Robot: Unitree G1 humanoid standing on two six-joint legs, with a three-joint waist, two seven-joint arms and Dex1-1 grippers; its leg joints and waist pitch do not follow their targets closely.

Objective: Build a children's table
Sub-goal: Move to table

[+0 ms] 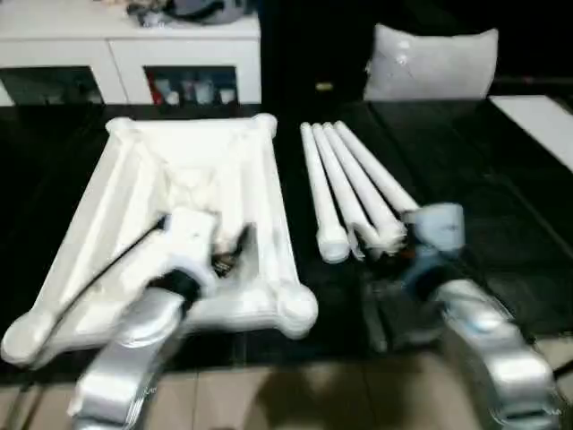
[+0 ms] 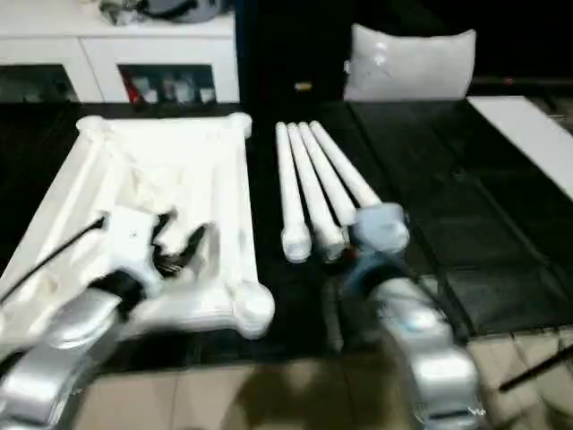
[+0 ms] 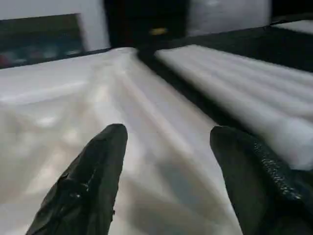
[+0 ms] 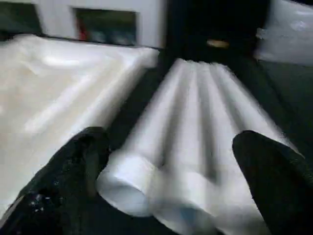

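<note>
The children's table top lies upside down on the black work surface, its ribbed underside up and round sockets at the corners. My left gripper hovers open over its near right part, holding nothing; its fingers are spread above the white rib. The white legs lie side by side to the right of the top, thick ends toward me. My right gripper stands wide open just at those thick ends, not closed on any leg.
A white glass-doored cabinet stands at the back left and a pale cushion at the back right. A white board lies at the far right. The work surface's front edge meets tiled floor near me.
</note>
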